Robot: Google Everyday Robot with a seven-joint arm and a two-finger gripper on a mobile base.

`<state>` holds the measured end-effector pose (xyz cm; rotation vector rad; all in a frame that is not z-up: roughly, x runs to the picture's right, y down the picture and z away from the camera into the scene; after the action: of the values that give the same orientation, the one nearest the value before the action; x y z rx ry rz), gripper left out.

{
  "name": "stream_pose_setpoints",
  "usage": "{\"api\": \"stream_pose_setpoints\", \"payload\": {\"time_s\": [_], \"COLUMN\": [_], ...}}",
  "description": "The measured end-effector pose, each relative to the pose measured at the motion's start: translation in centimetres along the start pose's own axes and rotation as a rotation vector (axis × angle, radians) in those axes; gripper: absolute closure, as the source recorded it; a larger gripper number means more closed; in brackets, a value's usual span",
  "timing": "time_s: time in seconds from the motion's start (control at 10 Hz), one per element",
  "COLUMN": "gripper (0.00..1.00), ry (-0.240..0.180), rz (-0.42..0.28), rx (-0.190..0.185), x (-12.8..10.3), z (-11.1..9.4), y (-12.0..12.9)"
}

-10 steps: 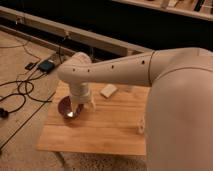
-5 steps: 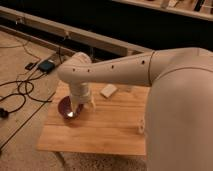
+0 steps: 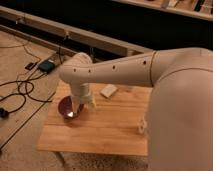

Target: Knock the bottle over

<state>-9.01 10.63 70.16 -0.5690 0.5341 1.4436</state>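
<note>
A small whitish object [image 3: 142, 125] stands near the right side of the wooden table [image 3: 105, 127], mostly hidden behind my arm; it looks like the bottle, upright. My gripper [image 3: 77, 107] hangs from the white wrist at the table's left side, over a dark red bowl [image 3: 65, 106]. The gripper is well to the left of the whitish object and apart from it.
A flat white block [image 3: 108, 90] lies on the table behind the gripper. My large white arm [image 3: 165, 90] covers the right part of the view. Cables and a small dark box [image 3: 47, 65] lie on the floor at the left. A low ledge runs behind the table.
</note>
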Motion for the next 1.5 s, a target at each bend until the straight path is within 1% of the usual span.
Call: {"api": "stream_pose_setpoints", "payload": {"time_s": [0.1,0.3,0.6,0.8,1.0,1.3,1.5], "gripper": [0.35,0.35,0.35,0.35,0.35,0.35,0.35], "ry": [-0.009,-0.006,0.027,0.050,0.078,0.115,0.140], "rz": [0.011,0.030,0.036,0.068,0.126,0.221,0.309], "rx": [-0.003,-0.016,-0.048,-0.067,-0.077,-0.086,-0.081], "x": [0.2,2.2,5.9,8.2,10.2,12.9,14.8], "z": [0.1,0.6,2.5,4.6,6.5,8.5,9.7], "y": [-0.6,-1.9,-2.3,-3.1,-4.6,-6.9,-9.3]}}
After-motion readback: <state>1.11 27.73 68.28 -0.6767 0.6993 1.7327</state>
